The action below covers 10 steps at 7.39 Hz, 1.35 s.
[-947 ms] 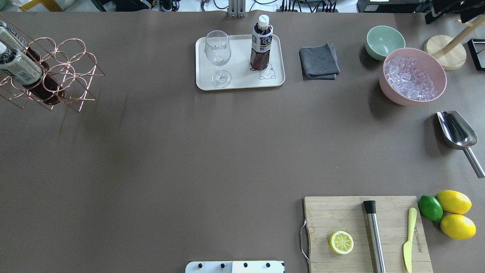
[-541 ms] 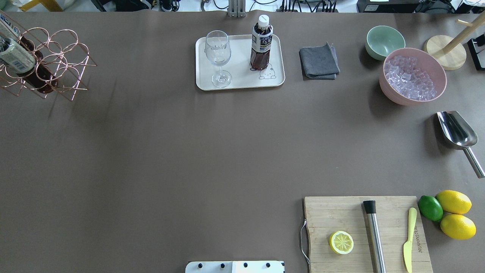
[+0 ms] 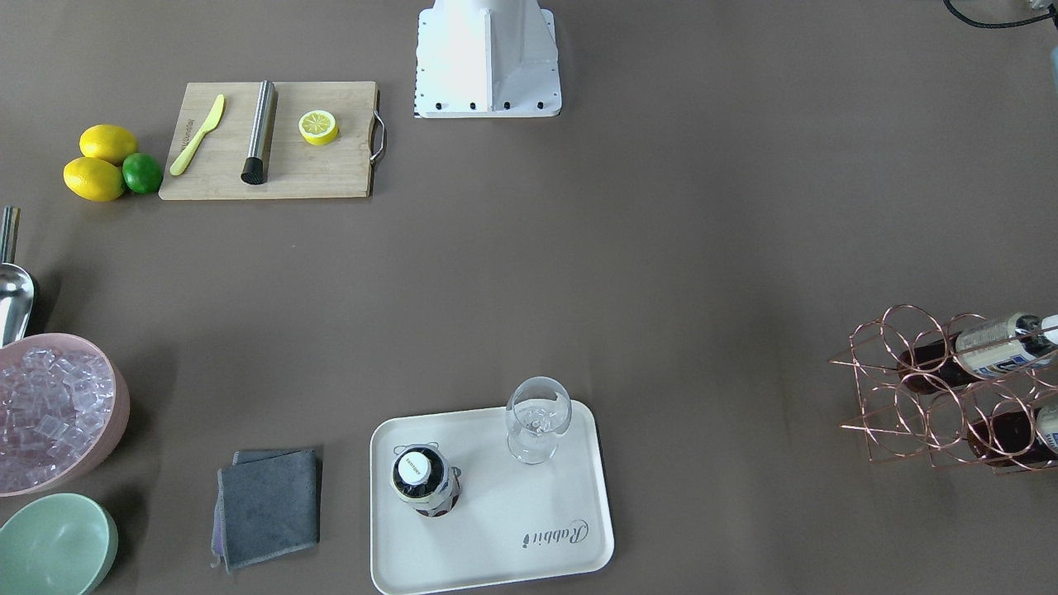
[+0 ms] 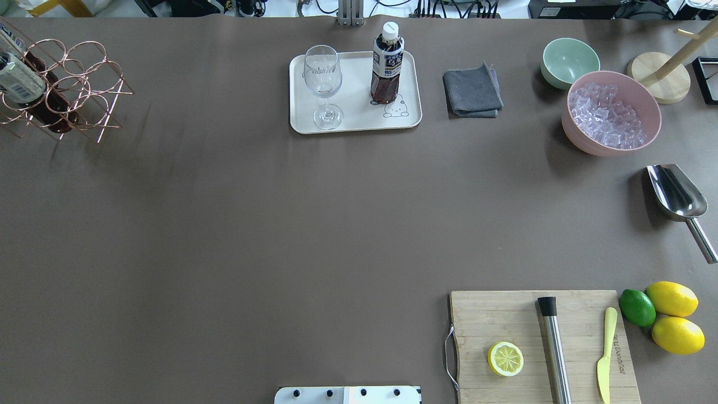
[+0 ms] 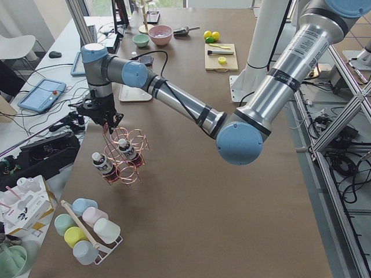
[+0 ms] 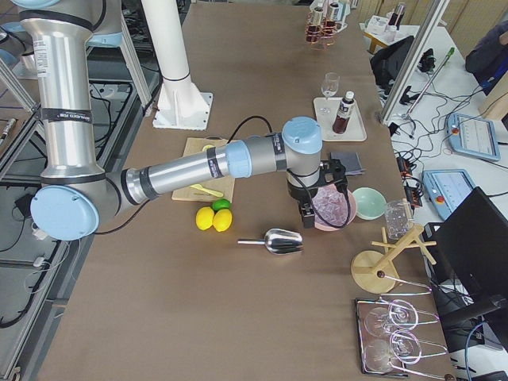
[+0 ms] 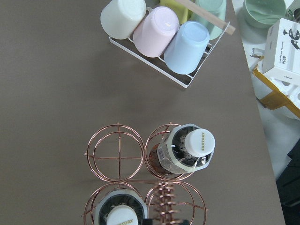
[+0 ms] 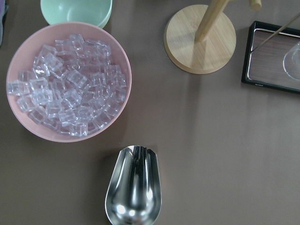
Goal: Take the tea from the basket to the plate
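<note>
Tea (image 4: 387,70) stands upright on plate (image 4: 353,123), apart from glass (image 4: 322,84); delivery is judged complete for this bottle. Two like bottles (image 5: 126,152) stand slotted in basket (image 5: 139,165), caps up, handy for pulling. Left gripper (image 5: 106,124) sits at the basket's top wire. Right gripper (image 6: 306,216) hangs above scoop (image 6: 279,241). Closure: left nearly shut, right wide open.

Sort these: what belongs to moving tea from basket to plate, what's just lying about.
Job: tea bottle, plate, wire basket, two bottles in it.
Lying about: wine glass, cloth, ice bowl, green bowl, scoop, cutting board, lemons, lime.
</note>
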Motion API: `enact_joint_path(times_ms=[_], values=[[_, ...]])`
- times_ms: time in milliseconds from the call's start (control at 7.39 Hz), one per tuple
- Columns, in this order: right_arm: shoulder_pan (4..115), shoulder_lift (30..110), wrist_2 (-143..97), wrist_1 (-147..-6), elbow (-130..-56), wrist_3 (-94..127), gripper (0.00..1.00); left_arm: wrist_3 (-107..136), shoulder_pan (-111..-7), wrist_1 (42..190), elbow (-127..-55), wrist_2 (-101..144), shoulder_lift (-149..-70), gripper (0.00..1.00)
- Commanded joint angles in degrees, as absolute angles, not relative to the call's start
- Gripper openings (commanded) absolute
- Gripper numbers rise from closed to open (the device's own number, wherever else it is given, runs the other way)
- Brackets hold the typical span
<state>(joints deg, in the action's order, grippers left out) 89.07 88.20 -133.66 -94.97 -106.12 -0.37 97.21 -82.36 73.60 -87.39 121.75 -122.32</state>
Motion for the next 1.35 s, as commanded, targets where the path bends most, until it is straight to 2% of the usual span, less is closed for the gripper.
enact_joint_path(times_ms=[0, 406, 1218], values=[[90.26, 93.06, -133.68, -94.83, -105.29, -5.18, 1.00, 97.82, -82.35, 77.25, -84.03, 120.67, -122.26, 0.00], [90.79, 96.23, -133.51, -94.66, -104.94, -5.10, 1.00, 99.65, -82.35, 79.18, -82.01, 120.67, -122.17, 0.00], [90.79, 95.80, -133.51, -94.48, -102.04, -5.19, 1.00, 100.20, -82.09, 81.39, -80.42, 120.67, -121.91, 0.00]])
